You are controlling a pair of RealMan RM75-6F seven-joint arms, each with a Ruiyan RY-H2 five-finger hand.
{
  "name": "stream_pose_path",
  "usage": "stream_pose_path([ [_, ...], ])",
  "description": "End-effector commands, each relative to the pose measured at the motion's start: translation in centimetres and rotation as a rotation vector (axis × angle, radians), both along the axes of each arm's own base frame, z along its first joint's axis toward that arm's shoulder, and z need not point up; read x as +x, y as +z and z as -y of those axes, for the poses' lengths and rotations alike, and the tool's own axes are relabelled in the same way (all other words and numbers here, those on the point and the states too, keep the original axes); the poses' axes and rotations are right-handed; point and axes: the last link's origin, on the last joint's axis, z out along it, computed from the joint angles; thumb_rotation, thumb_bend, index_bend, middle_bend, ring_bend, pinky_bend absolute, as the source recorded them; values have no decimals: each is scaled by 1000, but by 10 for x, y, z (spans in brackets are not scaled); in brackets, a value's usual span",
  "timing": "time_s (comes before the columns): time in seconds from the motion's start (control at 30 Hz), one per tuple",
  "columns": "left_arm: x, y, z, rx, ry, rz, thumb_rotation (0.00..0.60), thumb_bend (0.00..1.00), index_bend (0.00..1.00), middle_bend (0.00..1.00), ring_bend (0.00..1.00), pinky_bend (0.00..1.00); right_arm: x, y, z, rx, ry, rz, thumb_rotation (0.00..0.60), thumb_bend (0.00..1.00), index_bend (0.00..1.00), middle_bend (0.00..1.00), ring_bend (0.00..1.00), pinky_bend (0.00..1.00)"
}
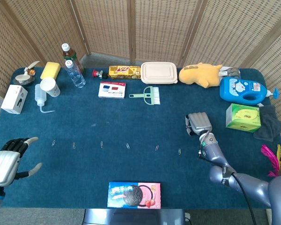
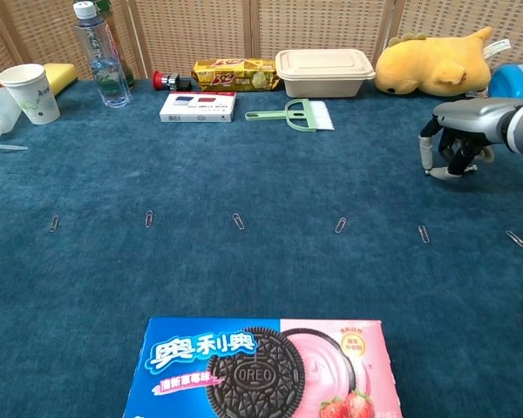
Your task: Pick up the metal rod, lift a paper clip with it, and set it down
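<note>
Right hand (image 2: 458,131): right of frame in the chest view, palm down, fingers (image 2: 426,150) curled toward the blue cloth (image 2: 244,165). A small pale item shows under the fingertips; whether it is the metal rod, and whether it is pinched, cannot be told. In the head view the hand sits right of centre, seen from the back.

Left hand (image 1: 7,159): lower left of the head view, fingers spread, holding nothing.

Paper clips (image 2: 237,220): a row across mid-frame, the nearest to the right hand (image 2: 424,233) below it and apart from it.

Cookie box (image 2: 261,366): bottom centre.

Far edge, left to right: water bottle (image 2: 98,52), yellow packet (image 2: 235,73), lidded food container (image 2: 323,70), yellow plush toy (image 2: 431,63). Green brush (image 2: 292,113) lies just before the container.
</note>
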Motion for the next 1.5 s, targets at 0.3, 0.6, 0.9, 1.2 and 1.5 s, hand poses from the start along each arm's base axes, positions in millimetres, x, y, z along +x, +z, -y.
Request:
stream_pose_path([
  [0.3,-1,1,1,2,2,-1,440,390,177,249,208,186,-2,-3,1,-7,-3,-2,593,405,486,802,824,736],
  [0.6,-1,0,0,1,1,-1,442,391,169,249,208,186,-5,-4,2,-7,-9,-9,594,405,489,802,823,736],
  [0.9,-1,0,0,1,3,-1,442,390,166,248,208,186,-5,-7,3,-2,-15,-10,600,405,501,802,822,736],
  [1.2,-2,1,1,5,5,-2,437,390,166,248,208,187,-5,-9,6,-2,-28,-6,600,406,565,818,827,736],
  [1.5,-1,0,0,5,-3,3,438,390,161,248,208,186,-2,-2,6,-18,-38,7,600,405,611,831,835,736],
])
